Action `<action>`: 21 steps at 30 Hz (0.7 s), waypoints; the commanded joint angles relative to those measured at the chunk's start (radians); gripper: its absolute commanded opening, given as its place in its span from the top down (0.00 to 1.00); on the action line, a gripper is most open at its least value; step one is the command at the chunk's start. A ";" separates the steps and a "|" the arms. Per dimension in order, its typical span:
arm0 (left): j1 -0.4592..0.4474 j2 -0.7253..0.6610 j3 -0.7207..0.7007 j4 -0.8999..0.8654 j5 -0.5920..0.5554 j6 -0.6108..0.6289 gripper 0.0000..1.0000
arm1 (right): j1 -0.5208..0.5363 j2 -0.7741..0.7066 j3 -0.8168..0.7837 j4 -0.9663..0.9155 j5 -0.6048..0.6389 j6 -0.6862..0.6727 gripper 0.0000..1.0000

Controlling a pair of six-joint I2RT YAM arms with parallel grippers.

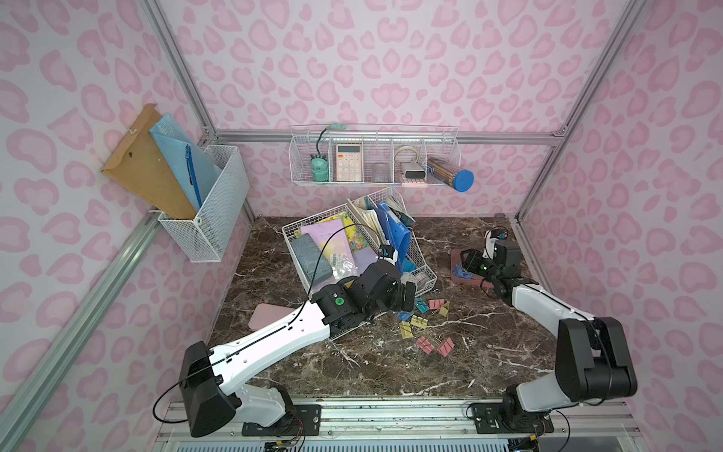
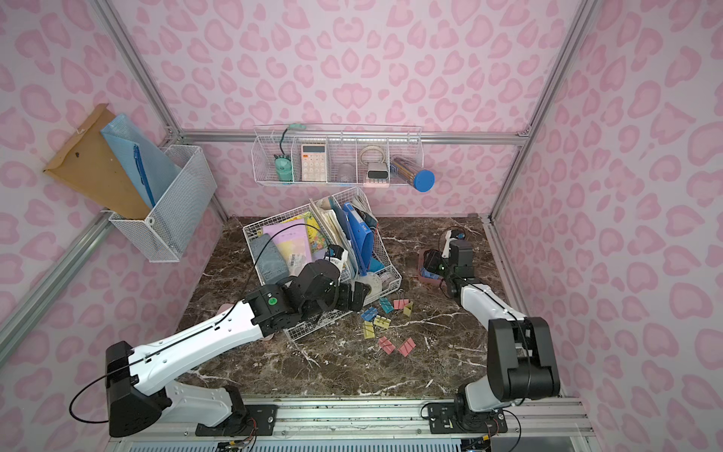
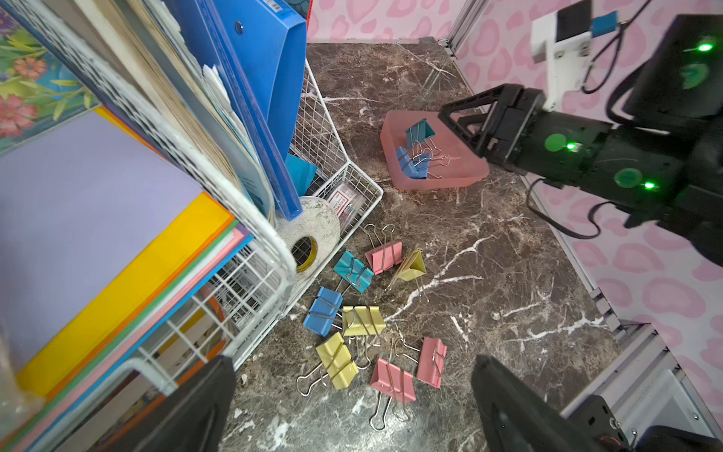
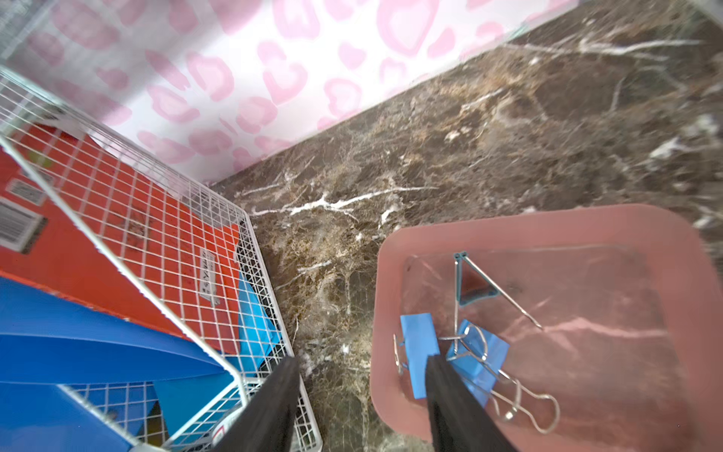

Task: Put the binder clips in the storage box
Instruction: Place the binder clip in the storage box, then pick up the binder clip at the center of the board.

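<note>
The right gripper (image 4: 362, 360) hangs over the edge of the box (image 4: 391, 250), jaws partly apart with nothing between them. Three clips (image 4: 416, 352), two blue and one teal, lie inside the box. The left gripper (image 3: 354, 360) hangs wide open and empty above eight loose clips (image 3: 364, 321) on the table (image 3: 508, 274), beside the organiser (image 3: 324, 133) and well apart from the box.
</note>
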 commanded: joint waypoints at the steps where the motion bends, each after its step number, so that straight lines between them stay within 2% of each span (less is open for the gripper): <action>1: 0.000 -0.012 -0.006 0.006 -0.001 0.008 0.01 | 0.017 -0.132 -0.053 -0.082 0.034 0.055 0.47; 6: 0.001 -0.019 -0.019 0.026 -0.002 0.006 0.01 | 0.145 -0.364 -0.198 -0.156 0.032 0.124 0.50; 9: 0.000 -0.012 -0.017 0.037 0.003 0.011 0.00 | 0.249 -0.433 -0.256 -0.206 0.027 0.119 0.51; 13: 0.000 0.000 -0.007 0.035 0.019 0.014 0.01 | 0.325 -0.412 -0.250 -0.351 0.063 0.097 0.54; 16: 0.001 0.002 -0.004 0.028 0.026 0.010 0.01 | 0.368 -0.367 -0.217 -0.502 0.181 0.211 0.61; 21: 0.000 0.002 -0.010 0.031 0.020 0.001 0.01 | 0.484 -0.331 -0.227 -0.544 0.285 0.356 0.59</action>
